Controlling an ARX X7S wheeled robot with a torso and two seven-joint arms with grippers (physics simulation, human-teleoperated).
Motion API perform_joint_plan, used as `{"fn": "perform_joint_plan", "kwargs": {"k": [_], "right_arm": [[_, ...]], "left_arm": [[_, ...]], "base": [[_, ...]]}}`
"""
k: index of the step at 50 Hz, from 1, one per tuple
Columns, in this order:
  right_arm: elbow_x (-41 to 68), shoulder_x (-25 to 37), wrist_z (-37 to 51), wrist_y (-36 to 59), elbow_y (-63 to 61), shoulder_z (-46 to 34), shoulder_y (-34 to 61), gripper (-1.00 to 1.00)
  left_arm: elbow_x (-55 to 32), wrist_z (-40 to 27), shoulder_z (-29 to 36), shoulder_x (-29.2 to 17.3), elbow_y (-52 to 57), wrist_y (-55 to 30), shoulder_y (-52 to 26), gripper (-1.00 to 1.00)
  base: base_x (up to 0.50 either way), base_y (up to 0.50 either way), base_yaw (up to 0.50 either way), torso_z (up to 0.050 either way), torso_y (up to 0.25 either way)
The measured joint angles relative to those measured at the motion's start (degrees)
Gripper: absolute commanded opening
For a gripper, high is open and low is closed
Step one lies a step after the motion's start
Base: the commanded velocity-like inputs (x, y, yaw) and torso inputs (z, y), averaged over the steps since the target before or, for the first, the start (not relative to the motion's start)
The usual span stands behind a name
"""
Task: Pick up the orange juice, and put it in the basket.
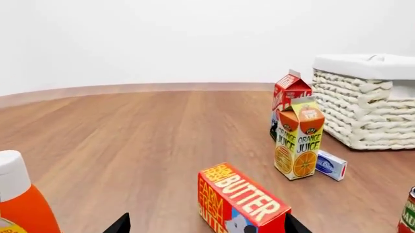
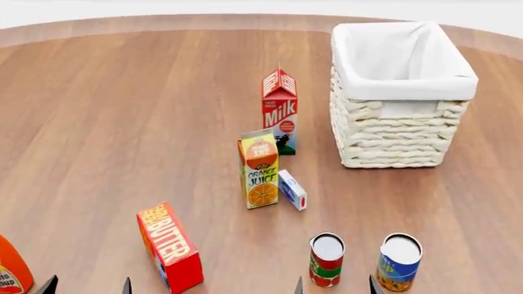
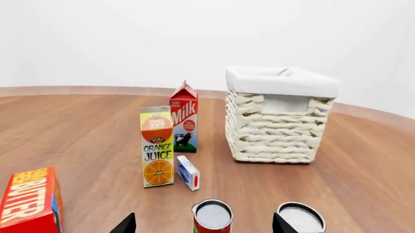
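1. Head view shows the wooden worktop (image 2: 122, 110) carrying everything, with the basket (image 2: 396, 144) at its far right, upright, its white liner folded over the rim and nothing visible inside.
2. Orange juice (image 2: 259, 169) stands upright near the middle, long axis vertical, well apart from the basket and to its near left; the Milk carton (image 2: 280, 111) stands just behind it, and a small blue-and-white box (image 2: 292, 190) lies just beside its right foot.
3. Butter box (image 2: 169, 246) stands nearer the robot on the left; two cans (image 2: 327, 258) stand nearer on the right, and an orange bottle (image 2: 11, 268) sits at the left edge.
4. Left pincer (image 2: 86, 286) and right pincer (image 2: 335, 286) show only as dark fingertips at the lower edge, each pair spread wide with nothing between them, so both are released.
5. Judged from this, the juice lies ahead of both pincers and between them, somewhat nearer the right one, which also sits on the basket's side; its path in, though, passes over the cans.
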Motion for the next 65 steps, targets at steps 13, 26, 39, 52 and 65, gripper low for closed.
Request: {"fn": "perform_joint_plan", "kwargs": {"k": [13,26,39,52,65], "right_arm": [[0.83,0.53,0.59,-0.09,-0.07,-0.55,0.01,1.0],[1.54,1.05,1.14,-0.05,-0.21,-1.06,0.12,1.0],[2.39,1.58,1.71,-0.03,-0.49,-1.25,0.1,1.0],[3.3,2.2,2.25,0.5,-1.44,-1.32,0.12,1.0],[3.8,2.8,2.75,1.08,-2.22,-1.62,0.27,1.0]], "left_arm": [[-0.6,-0.71,0.73,-0.61,-0.04,0.12,-0.09,1.0],[-1.14,-1.33,1.38,-1.14,-0.08,0.24,-0.17,1.0],[-1.62,-1.89,1.96,-1.62,-0.12,0.36,-0.25,1.0],[-2.06,-2.41,2.5,-2.06,-0.15,0.47,-0.33,1.0],[-2.47,-2.89,3.01,-2.47,-0.19,0.57,-0.41,1.0]], "base": [[0.23,0.0,0.0,0.0,0.0],[0.24,0.0,0.0,0.0,0.0],[0.25,0.0,0.0,0.0,0.0],[0.26,0.0,0.0,0.0,0.0],[0.26,0.0,0.0,0.0,0.001]]}}
